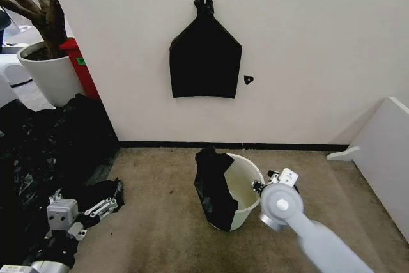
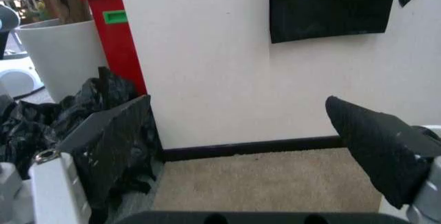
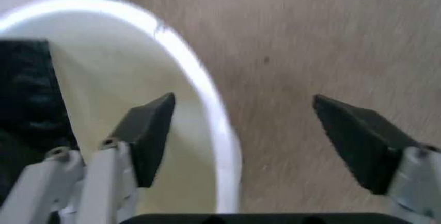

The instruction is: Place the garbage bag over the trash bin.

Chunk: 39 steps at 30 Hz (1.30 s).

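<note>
Nearest the head camera, the left pincer (image 1: 102,208) is seen low on the left, metal-framed, against a crumpled mass of glossy black plastic sheeting (image 1: 38,139) heaped on the floor. In the left wrist view its two dark, wedge-shaped fingers (image 2: 375,146) are spread wide with nothing between them, pointed toward the wall base. Behind the sheeting a smooth white plant pot (image 1: 48,71) with a rough trunk is noted, and a red box (image 1: 83,65) beside it.

On the plain white wall a flat, trapezoid black bag (image 1: 205,59) with a knotted top is hung from a hook. A dark skirting strip runs along the wall foot; the floor is covered in short beige carpet (image 1: 160,222).

At centre, the trash bin (image 1: 246,187), a round white bucket with tapered sides and a rolled rim, stands upright on the carpet. The garbage bag (image 1: 214,187), thin, wrinkled and black, is draped over the bin's left rim, hanging partly inside and partly down the outer wall.

The right pincer (image 1: 265,182) is held at the bin's right rim. In the right wrist view its fingers (image 3: 148,131) are spread wide, straddling the rim: one over the pale interior, the other outside above the carpet, gripping nothing. A white panel (image 1: 383,151) stands at far right.
</note>
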Tool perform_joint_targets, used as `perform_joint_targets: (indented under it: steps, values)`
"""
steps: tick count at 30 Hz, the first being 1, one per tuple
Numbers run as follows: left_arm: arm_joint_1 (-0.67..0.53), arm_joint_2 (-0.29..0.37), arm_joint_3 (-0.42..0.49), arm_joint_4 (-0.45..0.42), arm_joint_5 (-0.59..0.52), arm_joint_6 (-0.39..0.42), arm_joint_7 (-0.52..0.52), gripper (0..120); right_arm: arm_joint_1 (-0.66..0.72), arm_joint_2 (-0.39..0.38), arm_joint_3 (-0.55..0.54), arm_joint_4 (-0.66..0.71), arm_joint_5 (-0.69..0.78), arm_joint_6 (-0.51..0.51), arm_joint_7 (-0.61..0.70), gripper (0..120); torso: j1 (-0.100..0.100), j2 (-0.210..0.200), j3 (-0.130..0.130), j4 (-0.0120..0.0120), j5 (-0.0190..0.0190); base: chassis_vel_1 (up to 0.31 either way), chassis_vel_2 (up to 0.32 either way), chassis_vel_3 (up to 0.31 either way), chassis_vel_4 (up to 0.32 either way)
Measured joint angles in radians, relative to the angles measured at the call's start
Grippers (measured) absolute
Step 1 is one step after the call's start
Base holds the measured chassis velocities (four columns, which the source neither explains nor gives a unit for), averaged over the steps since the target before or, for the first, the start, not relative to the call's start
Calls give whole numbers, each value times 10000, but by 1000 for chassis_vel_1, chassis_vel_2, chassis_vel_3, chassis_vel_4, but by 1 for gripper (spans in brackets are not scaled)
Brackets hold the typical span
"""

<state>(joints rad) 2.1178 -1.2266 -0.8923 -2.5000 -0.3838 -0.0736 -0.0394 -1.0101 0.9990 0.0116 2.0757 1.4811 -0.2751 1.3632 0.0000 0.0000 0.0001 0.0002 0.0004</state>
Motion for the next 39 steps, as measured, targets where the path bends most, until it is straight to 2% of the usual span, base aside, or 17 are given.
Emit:
perform_joint_targets:
  steps: [1, 4, 7, 13, 16, 22, 26, 31, 37, 39]
  values:
    - [0, 10, -7, 0, -14, 1, -5, 100, -83, -125, 49, 142, -167, -77, -122, 77, 0, 0, 0, 0, -1, 0, 0, 0, 0]
    - [-7, 95, -27, 0, -60, 11, -28, 100, -659, -862, 308, 1092, -1825, -766, -1828, 90, 0, 1, -2, -5, -3, 0, 0, 0, 0]
    - [-23, 176, -26, 0, -87, 45, -57, 100, -775, -1120, 271, 1505, -2705, -998, -2718, 98, 0, 1, -2, -6, -3, 0, 0, 0, 0]
    - [-43, 801, 54, 2, -292, 267, -231, 100, -803, -1169, 100, 2272, -2963, -1584, -3760, 100, 0, 0, -2, 2, -3, 0, 0, 0, 0]
    - [-107, 1034, 36, 36, -393, 310, -266, 100, -1132, -1241, -352, 2642, -3428, -2072, -4797, 100, 0, 0, -2, -6, -4, 0, 0, 0, 0]
    - [-91, 850, 160, 36, -309, 318, -262, 100, -1091, -1041, -1092, 2578, -3293, -2251, -5021, 97, 0, 0, -2, -1, -4, 0, 0, 0, 0]
    - [-82, 804, 201, 47, -266, 310, -254, 100, -919, -795, -1533, 2176, -3508, -2278, -5174, 81, 0, 0, -1, -1, -4, 0, 0, 0, 0]
    - [-112, 834, 201, 72, -277, 316, -254, 100, -895, -701, -2031, 1920, -4235, -2399, -5396, 74, 0, 0, -1, -2, -4, 0, 0, 0, 0]
    - [-137, 816, 241, 109, -280, 321, -237, 100, -751, -557, -2504, 1572, -4885, -2487, -5285, 74, 0, 0, -1, -1, -5, 0, 0, 0, 0]
    - [-142, 787, 264, 115, -278, 314, -234, 100, -721, -423, -2599, 1416, -5036, -2486, -5139, 78, 0, 0, -1, -2, -4, 0, 0, 0, 0]
